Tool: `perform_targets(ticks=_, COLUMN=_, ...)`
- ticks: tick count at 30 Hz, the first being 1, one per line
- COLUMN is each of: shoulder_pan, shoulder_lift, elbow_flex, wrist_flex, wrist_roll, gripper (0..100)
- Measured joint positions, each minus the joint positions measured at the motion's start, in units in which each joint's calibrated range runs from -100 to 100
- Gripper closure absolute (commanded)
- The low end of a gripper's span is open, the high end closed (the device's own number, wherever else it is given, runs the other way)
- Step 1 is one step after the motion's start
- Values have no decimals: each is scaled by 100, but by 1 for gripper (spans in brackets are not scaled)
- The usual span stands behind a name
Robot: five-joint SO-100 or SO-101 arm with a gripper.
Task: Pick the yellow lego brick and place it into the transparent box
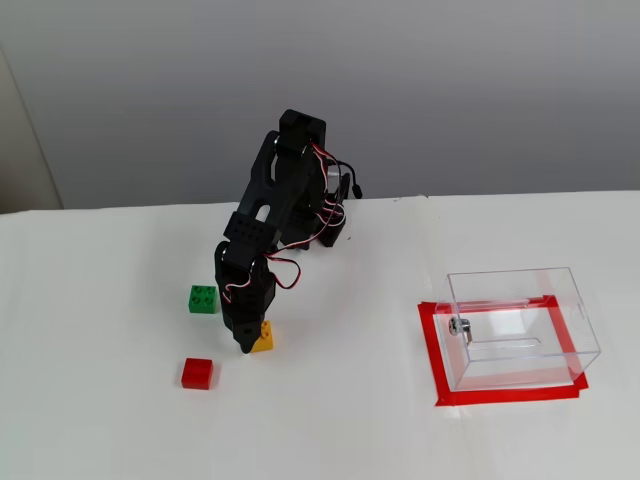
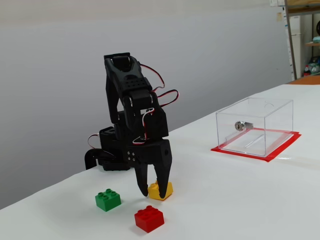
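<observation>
The yellow lego brick [image 1: 265, 338] [image 2: 169, 190] lies on the white table, a little tilted, between my gripper's fingers. My gripper [image 1: 248, 345] [image 2: 152, 189] points straight down at table level. Its two black fingers [image 2: 163, 172] are closed against the brick's sides, and one finger hides part of the brick in a fixed view. The transparent box [image 1: 520, 325] [image 2: 257, 125] stands far to the right on a red tape frame. It has a metal knob [image 1: 460, 326] [image 2: 240, 125] on its side and nothing inside.
A green brick [image 1: 203, 298] [image 2: 108, 199] and a red brick [image 1: 197, 373] [image 2: 149, 218] lie close to the gripper on its left in the pictures. The arm's base [image 1: 325, 225] [image 2: 107, 157] stands at the back of the table.
</observation>
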Motion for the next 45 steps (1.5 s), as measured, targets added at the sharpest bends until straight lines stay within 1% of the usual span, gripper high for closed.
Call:
perform_targets(ticks=5, shoulder_pan=-224, shoulder_lift=-101, elbow_flex=-26, wrist_flex=43, wrist_roll=0, gripper=92)
perform_targets(ticks=14, shoulder_pan=-1154, shoulder_lift=-1480, elbow_flex=-353, wrist_flex=86, wrist_roll=0, gripper=92)
perform_targets(ticks=21, shoulder_pan=-2639, shoulder_lift=-2562, elbow_flex=-733, wrist_flex=94, wrist_roll=0, gripper=92)
perform_targets(ticks=27, shoulder_pan=-4081, shoulder_lift=-3087, elbow_flex=-1041, wrist_flex=111, wrist_roll=0, gripper=92)
perform_targets(ticks=37, shoulder_pan=-6261, shoulder_lift=-3222, elbow_flex=-1421, wrist_flex=111, wrist_roll=10, gripper=92)
perform_targets(ticks=45, shoulder_pan=-7799, shoulder_lift=-3095, elbow_flex=-1483, wrist_flex=111, wrist_roll=405, gripper=92)
